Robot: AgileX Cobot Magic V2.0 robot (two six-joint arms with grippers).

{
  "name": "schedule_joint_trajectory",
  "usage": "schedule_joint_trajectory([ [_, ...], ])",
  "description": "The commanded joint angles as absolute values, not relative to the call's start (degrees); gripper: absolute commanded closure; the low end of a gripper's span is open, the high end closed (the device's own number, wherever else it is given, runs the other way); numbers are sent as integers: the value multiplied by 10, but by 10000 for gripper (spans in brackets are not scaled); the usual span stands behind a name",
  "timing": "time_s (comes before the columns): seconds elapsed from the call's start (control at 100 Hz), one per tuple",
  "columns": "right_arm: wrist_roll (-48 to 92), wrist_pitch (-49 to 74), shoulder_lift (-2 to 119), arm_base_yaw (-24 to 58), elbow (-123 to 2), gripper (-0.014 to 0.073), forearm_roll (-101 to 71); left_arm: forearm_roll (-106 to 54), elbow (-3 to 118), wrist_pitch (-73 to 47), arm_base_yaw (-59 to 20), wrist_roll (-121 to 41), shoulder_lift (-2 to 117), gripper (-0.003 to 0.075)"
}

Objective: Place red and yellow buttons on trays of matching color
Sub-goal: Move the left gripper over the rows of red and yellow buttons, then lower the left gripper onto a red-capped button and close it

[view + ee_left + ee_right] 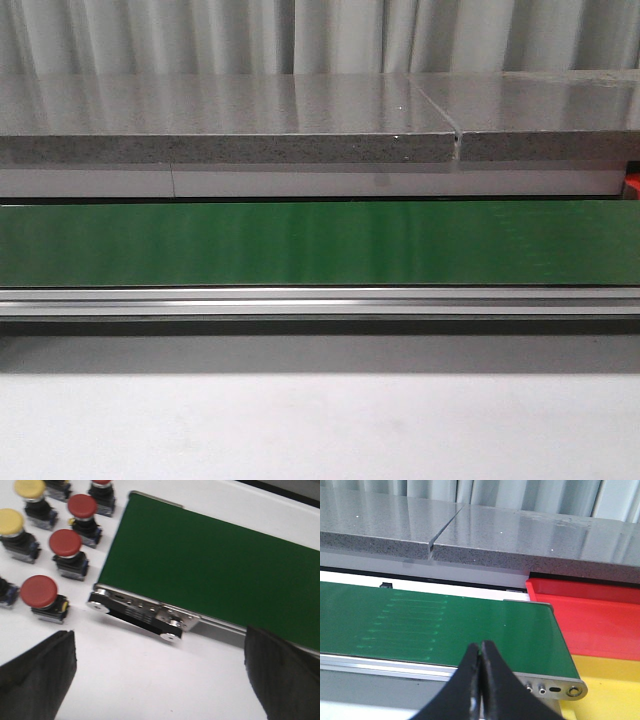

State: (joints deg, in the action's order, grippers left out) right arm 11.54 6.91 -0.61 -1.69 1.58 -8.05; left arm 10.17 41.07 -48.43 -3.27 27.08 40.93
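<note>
The left gripper (160, 680) is wide and holds nothing. Red buttons (65, 543) and yellow buttons (11, 522) sit at 10 o'clock. Center over 1 cap before squeezing. The right gripper (481, 680) is pinched closed, empty.

The conveyor belt (320, 243) runs from nine to three o'clock across the surface (320, 425), a stone ledge (225, 130) behind it at twelve, push buttons (60, 550) clustered on the surface off its nine o'clock end, and two trays (600, 625) just beside its three o'clock end, one behind the other.
</note>
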Motion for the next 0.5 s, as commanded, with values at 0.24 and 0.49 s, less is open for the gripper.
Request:
schedule_joint_trajectory([
  [0.24, 116, 25, -16, -16, 7, 661, -75, 191, 431, -421, 20, 367, 530, 81],
  [0.49, 116, 25, -16, -16, 7, 661, -75, 182, 431, -353, 129, 365, 616, 81],
])
